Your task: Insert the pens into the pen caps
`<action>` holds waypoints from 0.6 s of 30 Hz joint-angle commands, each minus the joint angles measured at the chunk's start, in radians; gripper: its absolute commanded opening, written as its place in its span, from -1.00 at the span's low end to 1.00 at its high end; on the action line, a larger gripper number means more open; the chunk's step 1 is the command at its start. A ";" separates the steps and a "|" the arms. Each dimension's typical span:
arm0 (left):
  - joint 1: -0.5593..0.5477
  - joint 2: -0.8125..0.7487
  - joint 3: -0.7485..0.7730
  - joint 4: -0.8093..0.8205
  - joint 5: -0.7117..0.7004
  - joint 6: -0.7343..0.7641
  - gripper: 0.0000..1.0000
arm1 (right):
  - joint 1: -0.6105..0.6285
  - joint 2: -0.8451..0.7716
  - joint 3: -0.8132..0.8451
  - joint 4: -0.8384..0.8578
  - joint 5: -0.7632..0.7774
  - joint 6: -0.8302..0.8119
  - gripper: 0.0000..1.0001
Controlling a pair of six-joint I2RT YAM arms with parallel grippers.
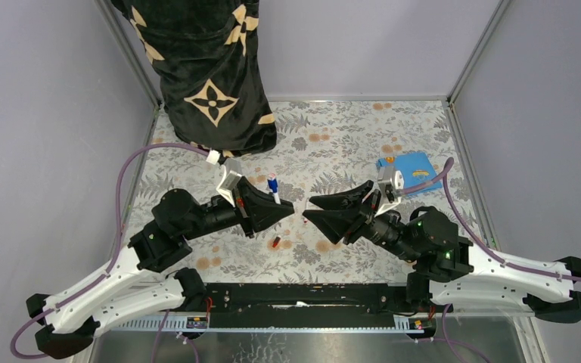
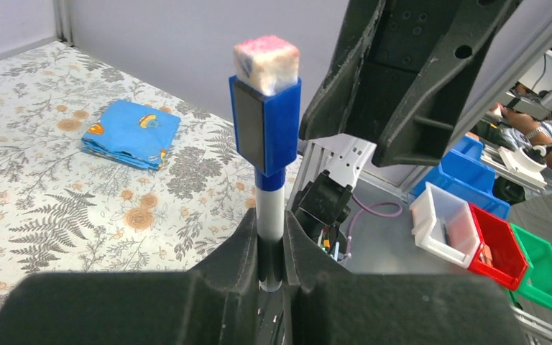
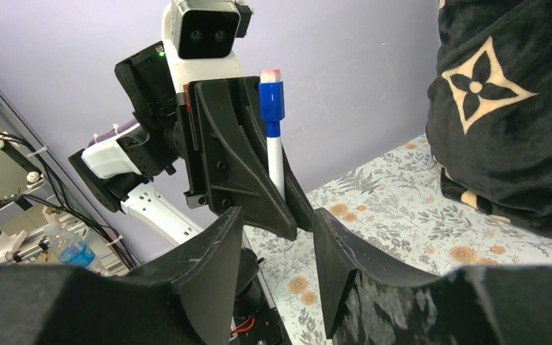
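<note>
pen w/ blue cap, upright | L jaws gripping | R jaws apart

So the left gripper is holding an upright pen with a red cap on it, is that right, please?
Not quite: the cap is blue, not red, as the left wrist view shows. The left gripper does hold the pen upright.
</note>
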 commanded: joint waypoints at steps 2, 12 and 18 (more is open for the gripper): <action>0.006 0.004 0.001 0.063 0.075 0.032 -1.00 | 0.008 -0.001 0.012 0.002 0.005 0.008 -0.04; 0.006 0.053 0.000 0.038 0.099 0.044 -1.00 | 0.009 0.115 0.127 0.010 0.006 0.003 0.01; 0.005 0.059 -0.009 0.038 0.127 0.046 -1.00 | 0.008 0.107 0.104 0.108 0.086 0.012 0.00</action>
